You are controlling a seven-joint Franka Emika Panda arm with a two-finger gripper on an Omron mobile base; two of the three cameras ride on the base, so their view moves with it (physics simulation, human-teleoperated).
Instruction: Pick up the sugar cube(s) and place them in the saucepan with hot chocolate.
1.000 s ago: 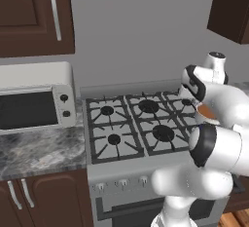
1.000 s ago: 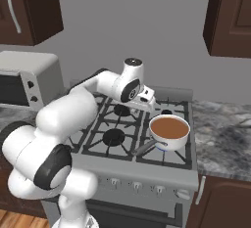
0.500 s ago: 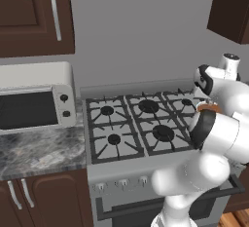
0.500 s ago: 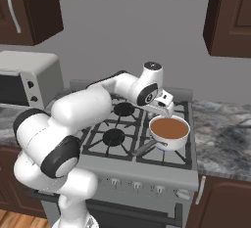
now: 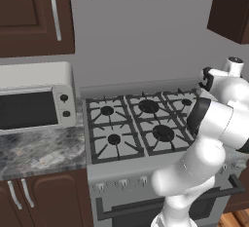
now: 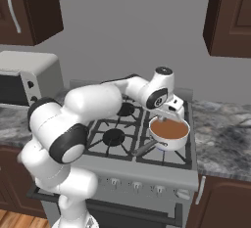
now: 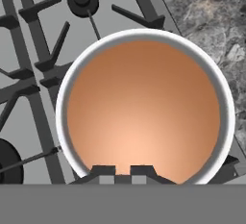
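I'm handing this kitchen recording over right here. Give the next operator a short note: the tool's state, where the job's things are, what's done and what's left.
Tool: shut, poised directly above the saucepan with hot chocolate; whether a sugar cube sits between the tips cannot be told.
Saucepan: on the stove's front right burner, handle pointing toward the front left, brown liquid smooth with no cube on its surface.
Done: the arm is positioned over the pan.
Left: open the tool to drop whatever it holds, then confirm the cube landed in the chocolate.
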